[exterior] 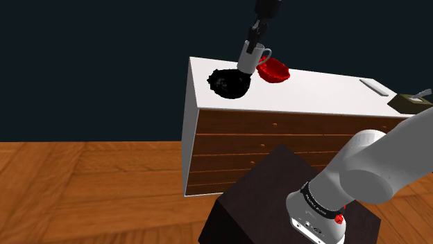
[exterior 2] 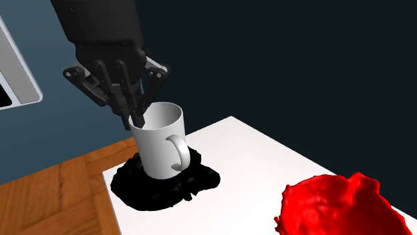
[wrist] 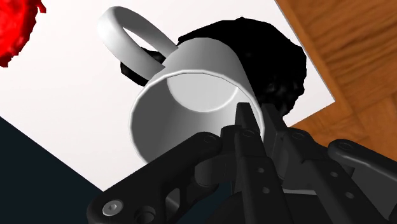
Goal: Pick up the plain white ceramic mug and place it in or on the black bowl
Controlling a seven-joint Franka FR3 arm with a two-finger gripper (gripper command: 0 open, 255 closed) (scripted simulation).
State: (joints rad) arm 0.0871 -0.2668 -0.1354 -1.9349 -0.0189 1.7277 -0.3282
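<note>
A plain white mug [exterior 2: 159, 145] hangs tilted in the air, my black gripper [exterior 2: 135, 122] shut on its rim, one finger inside and one outside. In the shoulder view the mug [exterior: 251, 57] is held above the white cabinet top [exterior: 319, 93], between the black bowl [exterior: 229, 83] and a red bowl, with the gripper [exterior: 255, 43] above it. In the second exterior view the black bowl [exterior 2: 164, 187] lies directly under and behind the mug, near the top's corner. The wrist view looks into the mug [wrist: 191, 95], its handle pointing away from the fingers [wrist: 245, 127], with the black bowl [wrist: 273, 57] beyond it.
A red bowl [exterior: 273, 69] sits on the top beside the black one; it also appears as the red bowl [exterior 2: 334, 207] in the second exterior view. A flat white slab [exterior: 377, 87] and an olive box [exterior: 413, 102] lie at the far end. Wooden floor [exterior: 90, 187] surrounds the drawer cabinet [exterior: 277, 149].
</note>
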